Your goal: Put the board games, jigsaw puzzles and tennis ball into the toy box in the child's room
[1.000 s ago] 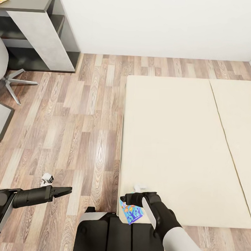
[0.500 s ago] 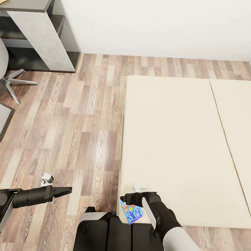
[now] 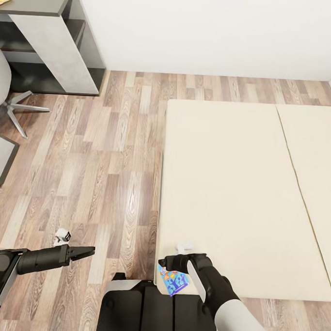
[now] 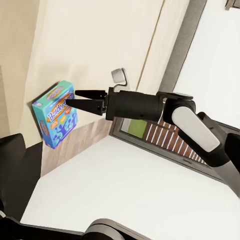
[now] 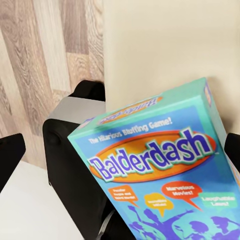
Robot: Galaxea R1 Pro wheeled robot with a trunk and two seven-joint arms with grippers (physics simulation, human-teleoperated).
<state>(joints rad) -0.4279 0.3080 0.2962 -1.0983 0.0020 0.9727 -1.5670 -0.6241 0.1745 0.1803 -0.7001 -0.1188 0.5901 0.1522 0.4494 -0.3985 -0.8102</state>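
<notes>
Your right gripper is close to the game at the bed's near corner, so lift it clear before turning toward the table.

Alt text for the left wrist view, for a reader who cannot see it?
The right tool, fingers wide apart, points at a teal board game box that lies flat on the beige bed; contact is unclear.

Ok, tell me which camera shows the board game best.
The right wrist view: the board game is close up, its "Balderdash" title readable. The left wrist view shows the whole box smaller, by the right end effector, whose grip I can't confirm. The head view shows a blue corner under that arm at the bed edge.
</notes>
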